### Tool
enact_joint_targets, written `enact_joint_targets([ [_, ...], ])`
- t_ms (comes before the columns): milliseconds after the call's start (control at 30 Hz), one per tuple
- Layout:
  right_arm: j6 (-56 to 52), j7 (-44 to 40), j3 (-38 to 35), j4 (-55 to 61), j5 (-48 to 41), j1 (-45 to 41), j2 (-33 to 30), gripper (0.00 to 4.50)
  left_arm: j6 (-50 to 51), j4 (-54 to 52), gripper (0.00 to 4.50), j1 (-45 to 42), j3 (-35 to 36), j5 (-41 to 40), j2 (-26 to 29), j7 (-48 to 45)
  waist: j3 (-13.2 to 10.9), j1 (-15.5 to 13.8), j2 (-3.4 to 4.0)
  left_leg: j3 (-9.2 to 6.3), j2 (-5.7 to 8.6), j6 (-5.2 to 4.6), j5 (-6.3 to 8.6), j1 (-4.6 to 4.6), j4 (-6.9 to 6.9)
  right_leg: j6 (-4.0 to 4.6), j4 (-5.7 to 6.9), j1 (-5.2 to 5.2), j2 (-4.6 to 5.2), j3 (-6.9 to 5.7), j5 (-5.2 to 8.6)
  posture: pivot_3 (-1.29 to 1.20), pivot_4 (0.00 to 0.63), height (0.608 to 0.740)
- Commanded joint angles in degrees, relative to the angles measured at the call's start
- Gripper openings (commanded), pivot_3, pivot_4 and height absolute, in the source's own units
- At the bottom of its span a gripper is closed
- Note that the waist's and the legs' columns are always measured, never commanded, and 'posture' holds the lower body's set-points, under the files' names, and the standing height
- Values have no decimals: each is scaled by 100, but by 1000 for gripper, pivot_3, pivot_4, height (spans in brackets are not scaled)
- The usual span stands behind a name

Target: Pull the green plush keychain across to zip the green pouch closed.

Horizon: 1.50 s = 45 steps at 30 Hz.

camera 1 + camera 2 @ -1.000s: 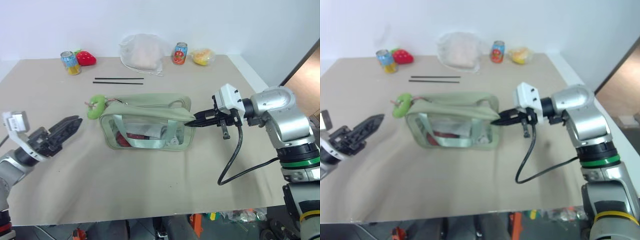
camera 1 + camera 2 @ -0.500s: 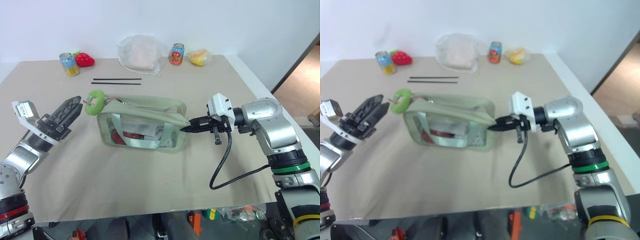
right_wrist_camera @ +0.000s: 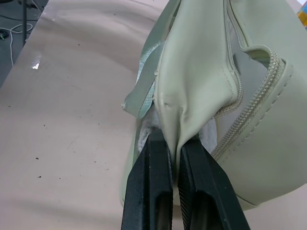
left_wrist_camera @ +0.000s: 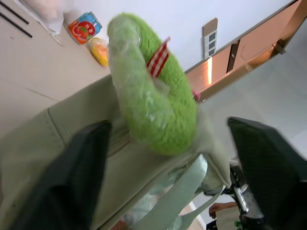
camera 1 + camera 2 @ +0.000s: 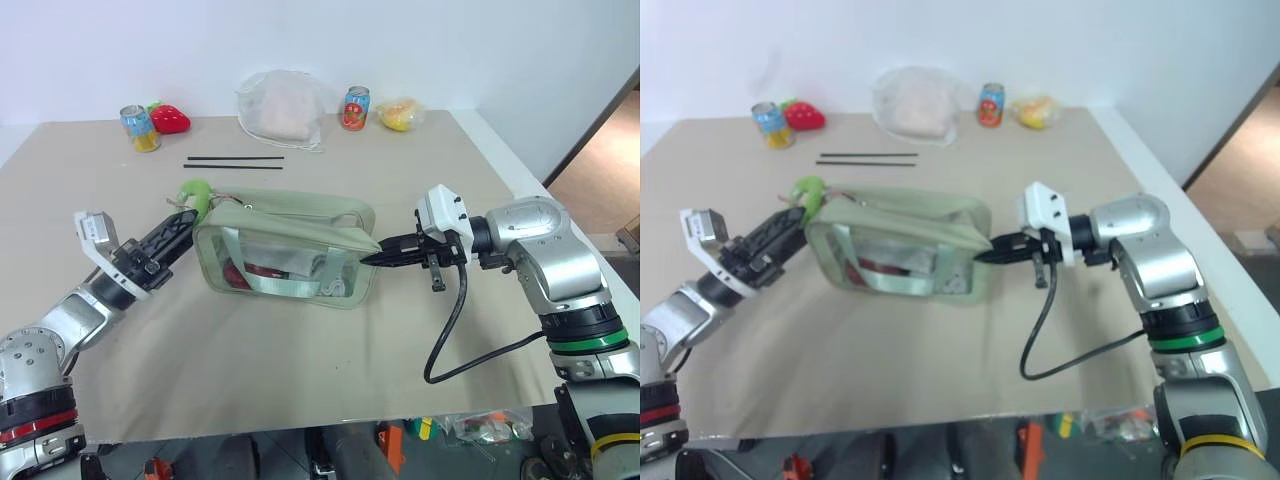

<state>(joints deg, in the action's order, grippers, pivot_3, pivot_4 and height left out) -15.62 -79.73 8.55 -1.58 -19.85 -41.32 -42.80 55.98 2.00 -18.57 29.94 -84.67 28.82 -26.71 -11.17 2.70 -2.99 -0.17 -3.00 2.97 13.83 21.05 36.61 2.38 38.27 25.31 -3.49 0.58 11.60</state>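
Observation:
The green pouch (image 5: pixel 290 215) lies mid-table with its zipper along the top. At its left end the green plush keychain (image 5: pixel 196 190) sticks up. My left gripper (image 5: pixel 183 225) is at that end, open. In the left wrist view its fingers (image 4: pixel 72 182) stand on either side of the fuzzy ring (image 4: pixel 153 105) with gaps on both sides. My right gripper (image 5: pixel 378 256) is shut on the pouch's right end. The right wrist view shows the right gripper (image 3: pixel 173 143) pinching a fold of the pale green fabric (image 3: pixel 196 86).
Along the table's far edge stand a can (image 5: pixel 132 125) with a red strawberry toy (image 5: pixel 170 119), a white mesh bag (image 5: pixel 278 108), a second can (image 5: pixel 354 107) and a yellow fruit in clear plastic (image 5: pixel 402 114). Two black sticks (image 5: pixel 235 161) lie behind the pouch.
My left gripper has moved in toward the pouch's left end and rolled, so its fingers now straddle the keychain. The right gripper has kept its hold.

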Motion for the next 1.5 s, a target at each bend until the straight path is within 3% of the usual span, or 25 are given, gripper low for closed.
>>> enact_joint_targets([
  [33,37,21,-196,188,-72,-46,-67,0,-238,72,2406,-197,320,-226,2,165,0,1,0,0,0,0,0,0,0,0,0,0,0,0,0,0,150,740],
  [100,49,20,-187,169,-66,-47,-65,0,-291,93,1698,-234,377,-287,-16,211,0,1,0,0,-1,0,0,0,0,0,0,0,-2,0,0,0,150,740],
  [367,90,29,-174,98,-50,-95,-28,0,-299,-133,1698,-282,245,-365,-114,279,0,0,0,1,1,1,0,0,-1,0,-1,0,0,1,0,0,150,740],
  [667,109,80,-149,104,-25,-95,10,0,-371,-792,1698,-1058,-295,-461,-183,353,-1,9,-2,1,6,17,-9,-1,-3,-4,0,-1,-3,16,-2,0,150,740],
  [800,105,116,-159,142,-36,-52,14,0,-274,-930,1698,-875,-388,-471,-181,320,-1,6,-2,0,3,19,-10,0,-6,-3,-1,0,-7,17,-2,0,150,740],
  [1267,135,172,-140,96,-38,-97,81,0,-369,-720,1698,-611,-592,-534,-501,740,-1,3,-2,-1,6,24,-13,0,-5,-7,0,-1,-8,20,-4,0,150,740],
  [1500,146,208,-162,119,-23,-71,99,0,-86,-305,1698,-911,-830,-294,-325,814,-1,1,-2,-4,7,25,-15,-1,-4,-10,0,-2,-9,21,-6,0,150,740],
])
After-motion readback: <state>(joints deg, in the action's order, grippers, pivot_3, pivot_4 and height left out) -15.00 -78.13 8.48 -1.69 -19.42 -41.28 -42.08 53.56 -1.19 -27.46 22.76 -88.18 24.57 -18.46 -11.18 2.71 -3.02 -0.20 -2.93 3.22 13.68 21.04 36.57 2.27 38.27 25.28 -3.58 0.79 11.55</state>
